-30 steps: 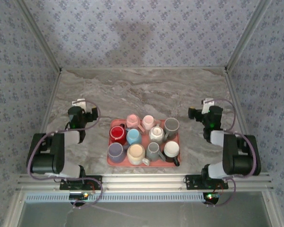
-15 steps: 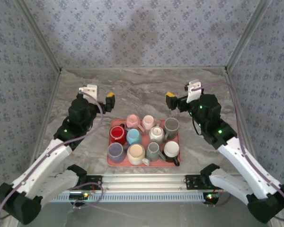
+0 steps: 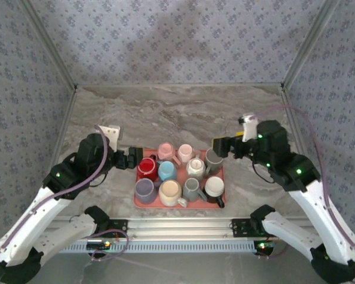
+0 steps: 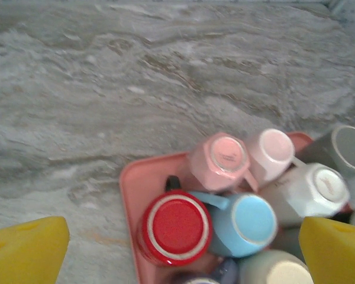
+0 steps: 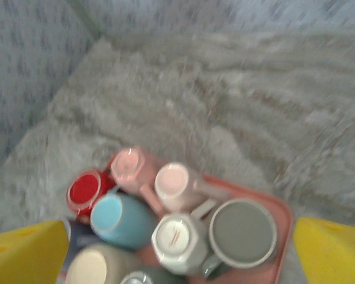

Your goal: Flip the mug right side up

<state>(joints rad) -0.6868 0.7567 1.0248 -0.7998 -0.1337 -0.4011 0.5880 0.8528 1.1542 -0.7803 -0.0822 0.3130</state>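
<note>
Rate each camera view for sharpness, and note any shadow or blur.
Top external: sharp and evenly lit, with a faint dark patch on the back wall. Left wrist: mildly soft, the tray still readable, the left fingers blurred at the bottom corners. Right wrist: the blurriest, with the marble table smeared and the right fingers fuzzy too.

Left arm [image 3: 50,198] stretched from its base toward 1 o'clock; my left gripper [image 3: 132,158] points to 3 o'clock, jaws spread wide. Right arm [image 3: 315,198] stretched toward 11 o'clock; right gripper [image 3: 219,147] points to 9 o'clock, jaws equally wide.
</note>
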